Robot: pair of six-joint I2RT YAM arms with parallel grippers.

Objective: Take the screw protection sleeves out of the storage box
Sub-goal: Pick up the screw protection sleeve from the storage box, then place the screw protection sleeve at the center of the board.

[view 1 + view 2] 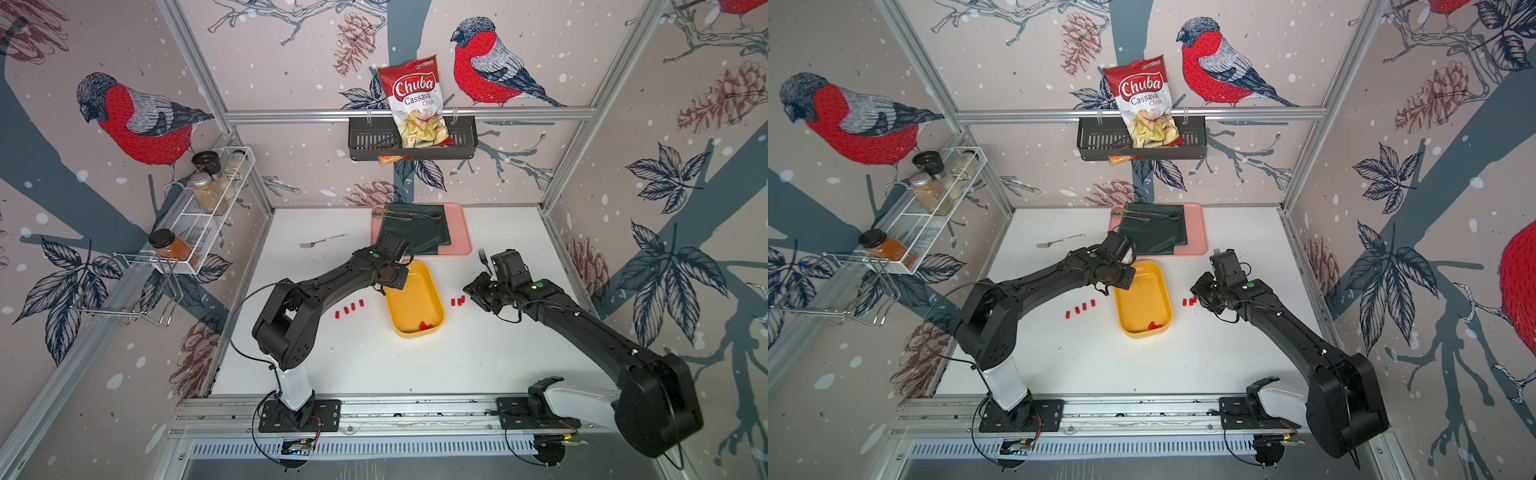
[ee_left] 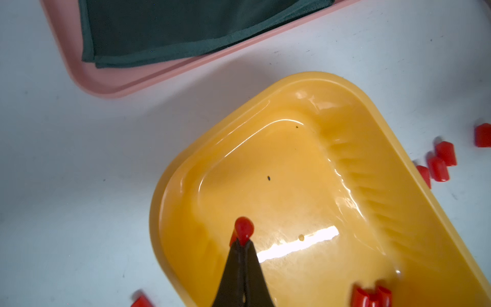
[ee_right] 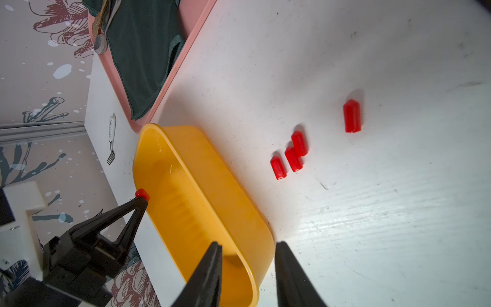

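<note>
Bullfinch-and-pinecone wallpaper (image 1: 291,62) on three walls; aluminium frame rail (image 1: 291,115); white tabletop (image 1: 374,365); wire shelf (image 1: 195,232) on side wall.

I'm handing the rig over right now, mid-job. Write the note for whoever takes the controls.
Left gripper: shut on one small red plastic sleeve, above the shallow yellow-orange plastic storage box.
Right gripper: open, empty, beside the box on its right.
Done: four sleeves lie in a row on the white table left of the box, and four more to its right.
Left: set down the held sleeve, then take the small cluster from the box's near corner.
</note>
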